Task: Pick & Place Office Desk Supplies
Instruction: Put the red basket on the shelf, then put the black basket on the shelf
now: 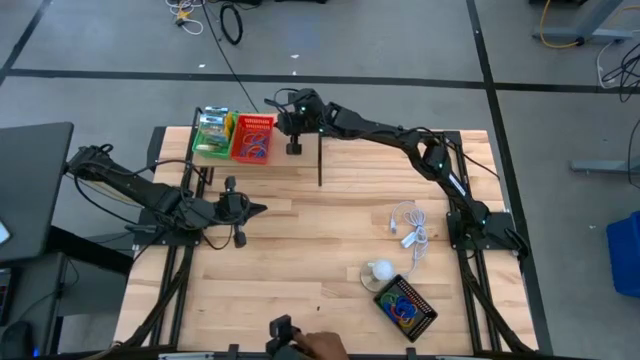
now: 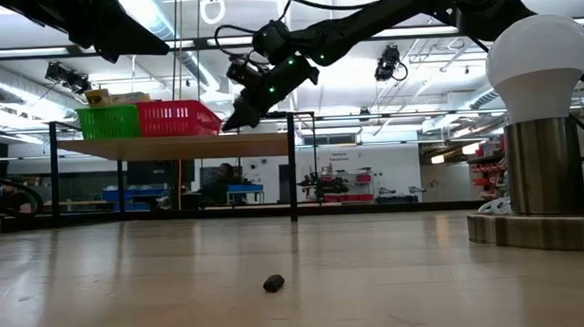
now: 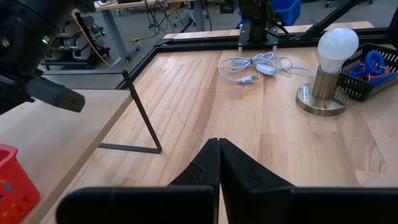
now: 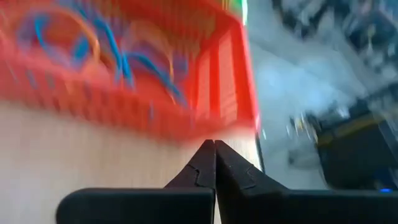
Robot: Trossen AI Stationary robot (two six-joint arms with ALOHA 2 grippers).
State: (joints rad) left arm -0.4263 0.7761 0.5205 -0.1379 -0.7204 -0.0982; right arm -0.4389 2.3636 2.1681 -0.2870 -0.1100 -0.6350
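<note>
Right end effector (image 1: 291,131) pinched shut, empty, hovering just beside red basket (image 1: 253,137); coloured loops (image 4: 106,43) inside lie directly ahead of its tips. Left end effector (image 1: 258,209) closed, empty, well apart, over the table (image 1: 310,250).

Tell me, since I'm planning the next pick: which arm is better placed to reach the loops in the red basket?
Right, probably. The right gripper, shut and empty, hangs beside the red basket on the raised shelf. The left gripper, also shut, sits over the table, farther off.
</note>
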